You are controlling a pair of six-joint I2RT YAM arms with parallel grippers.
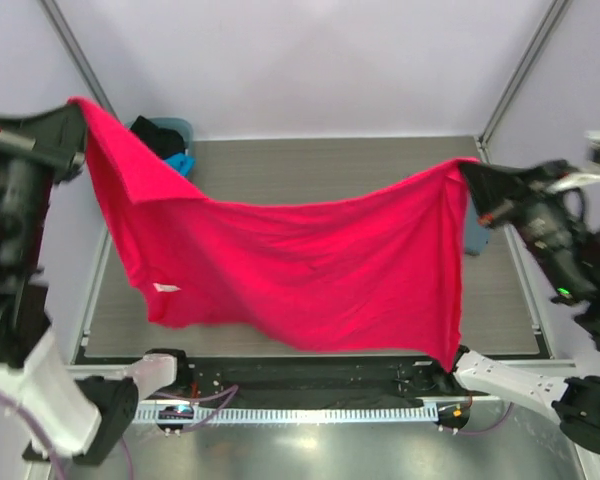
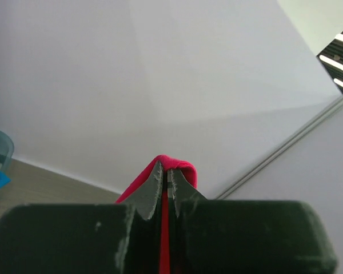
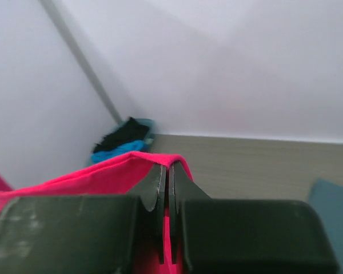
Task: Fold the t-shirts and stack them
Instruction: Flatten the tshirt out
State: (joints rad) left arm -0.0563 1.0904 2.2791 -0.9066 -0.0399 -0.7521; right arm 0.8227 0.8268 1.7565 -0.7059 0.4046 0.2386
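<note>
A grey wood-grain worktop [image 1: 330,165] lies below both hands, reaching from under the left hand [image 1: 77,118] across to under the right hand [image 1: 472,178]. A teal bin [image 1: 185,130] sits at its far corner, just beside and below the left hand and well apart from the right hand. Pale walls [image 1: 310,60] stand beyond both hands. One metal post [image 1: 75,45] rises behind the left hand, and a second metal post [image 1: 520,70] behind the right hand. A white toothed strip [image 1: 310,413] runs along the near edge, lower than either hand.
</note>
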